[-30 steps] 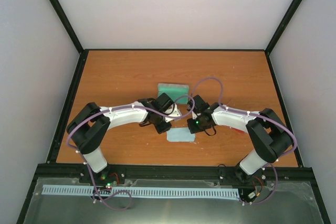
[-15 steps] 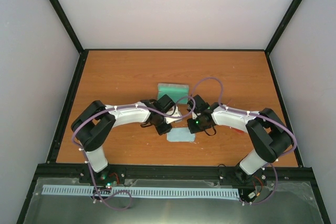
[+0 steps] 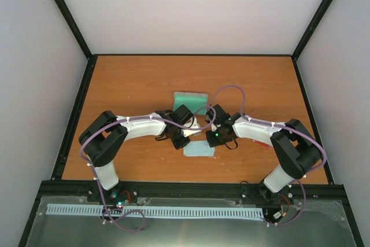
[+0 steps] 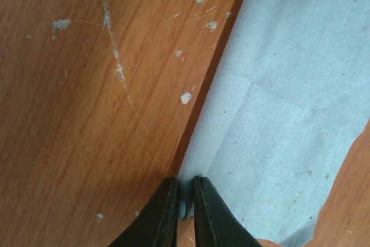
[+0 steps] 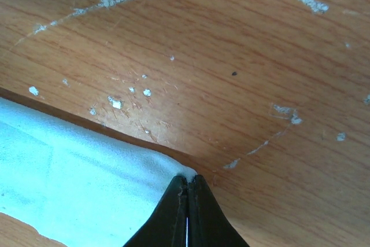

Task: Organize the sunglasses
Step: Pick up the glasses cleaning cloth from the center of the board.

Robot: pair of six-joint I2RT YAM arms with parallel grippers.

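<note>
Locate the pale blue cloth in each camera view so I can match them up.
Top external: the pale blue cloth sits at mid-picture on the orange wooden table, partly under the arms.
Left wrist: it fills the right side, its edge pinched by the left end effector.
Right wrist: it is at lower left, its corner pinched by the right end effector.
Shared landmark: the table.

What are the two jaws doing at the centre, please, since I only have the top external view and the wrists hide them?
Observer: The left jaws are closed on the edge of the pale blue cloth.
Operator: Thank you; and the right jaws?
Observer: They are shut on a corner of the same cloth.
Operator: Does the cloth lie flat there?
Observer: Seemingly not; a dark shadow runs beneath its edge in both wrist views.
</note>
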